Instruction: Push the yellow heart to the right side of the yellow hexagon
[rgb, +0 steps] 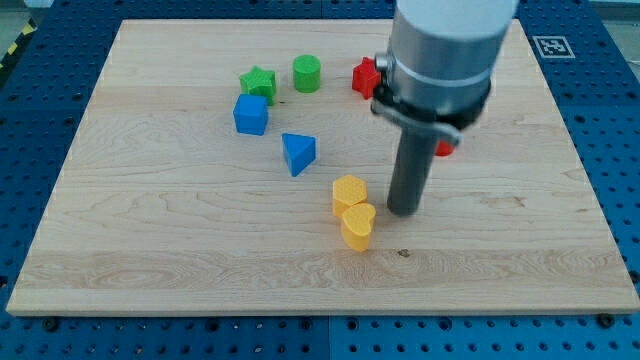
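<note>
The yellow heart (358, 226) lies on the wooden board just below the yellow hexagon (349, 192), and the two touch. My tip (402, 211) is on the board a short way to the right of both, level with the seam between them and apart from them. The dark rod rises from the tip to the grey arm body at the view's top.
A blue triangle (297, 153) lies up and left of the hexagon. A blue cube (251, 115), a green star (258, 83) and a green cylinder (307, 73) sit at upper left. A red star (365, 77) and another red block (444, 149) are partly hidden by the arm.
</note>
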